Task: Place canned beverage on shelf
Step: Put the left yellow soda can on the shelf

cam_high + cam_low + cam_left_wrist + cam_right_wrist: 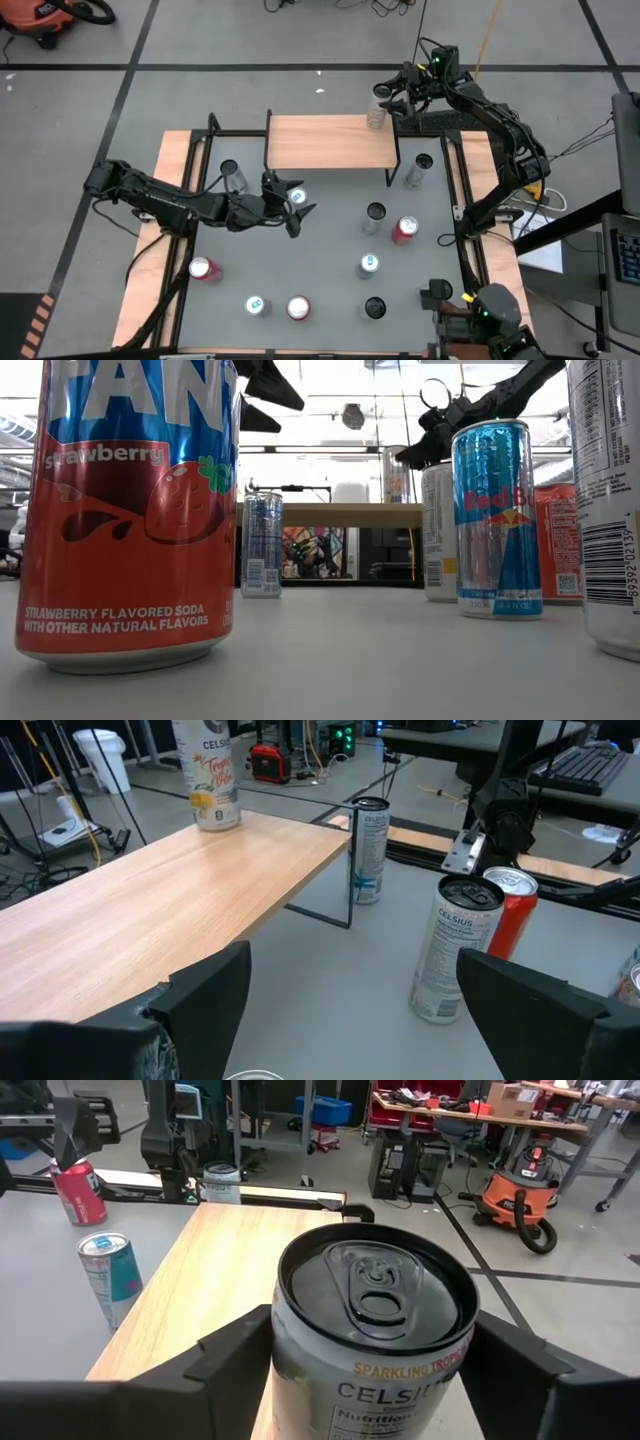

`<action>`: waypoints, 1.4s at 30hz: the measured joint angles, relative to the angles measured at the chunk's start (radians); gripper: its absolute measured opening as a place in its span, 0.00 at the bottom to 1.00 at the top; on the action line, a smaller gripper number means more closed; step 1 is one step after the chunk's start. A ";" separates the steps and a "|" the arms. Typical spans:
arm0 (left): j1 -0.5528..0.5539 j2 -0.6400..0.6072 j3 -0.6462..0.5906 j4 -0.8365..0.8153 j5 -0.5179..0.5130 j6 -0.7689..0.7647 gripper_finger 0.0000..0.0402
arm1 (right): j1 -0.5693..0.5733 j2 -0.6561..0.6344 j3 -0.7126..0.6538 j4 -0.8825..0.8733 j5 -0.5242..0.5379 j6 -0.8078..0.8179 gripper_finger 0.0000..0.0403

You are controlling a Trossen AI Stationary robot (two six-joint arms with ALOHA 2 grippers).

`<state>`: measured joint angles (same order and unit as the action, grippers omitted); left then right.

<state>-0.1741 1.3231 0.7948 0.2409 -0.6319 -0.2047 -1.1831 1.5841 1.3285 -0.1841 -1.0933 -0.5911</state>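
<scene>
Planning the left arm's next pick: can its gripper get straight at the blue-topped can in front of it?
Probably yes. The left gripper is open and hovers right at the blue-topped can, with bare table around it. The shelf stands just beyond, so only its edge might crowd the approach.

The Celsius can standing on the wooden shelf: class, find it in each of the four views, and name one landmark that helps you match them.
High view: Celsius can at the shelf top's far right corner, between the right end effector fingers.
Low view: partly hidden, upper middle, atop the shelf.
Left wrist view: upper left, at the board's far end.
Right wrist view: centre foreground, seen from above.
Shared landmark: the shelf's light wooden top.
</scene>
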 joint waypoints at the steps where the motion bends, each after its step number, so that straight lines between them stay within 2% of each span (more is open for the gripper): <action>1: 0.000 0.000 0.000 0.000 0.000 0.000 0.88 | 0.000 0.000 0.000 0.000 0.000 0.000 0.67; 14: 0.000 0.000 0.000 0.001 0.000 0.000 0.88 | 0.000 0.000 -0.001 0.005 0.002 0.005 0.72; 22: 0.000 0.000 0.000 0.002 0.000 0.000 0.88 | 0.000 0.000 -0.001 0.070 0.025 0.088 0.76; 33: 0.000 0.000 0.000 -0.013 0.000 0.000 0.88 | 0.000 -0.006 -0.001 0.075 0.027 0.112 0.77; 42: 0.000 0.000 0.000 -0.021 0.000 0.000 0.88 | 0.002 -0.034 -0.001 0.077 0.045 0.154 0.82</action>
<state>-0.1741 1.3235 0.7944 0.2204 -0.6319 -0.2043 -1.1812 1.5496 1.3273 -0.1070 -1.0481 -0.4374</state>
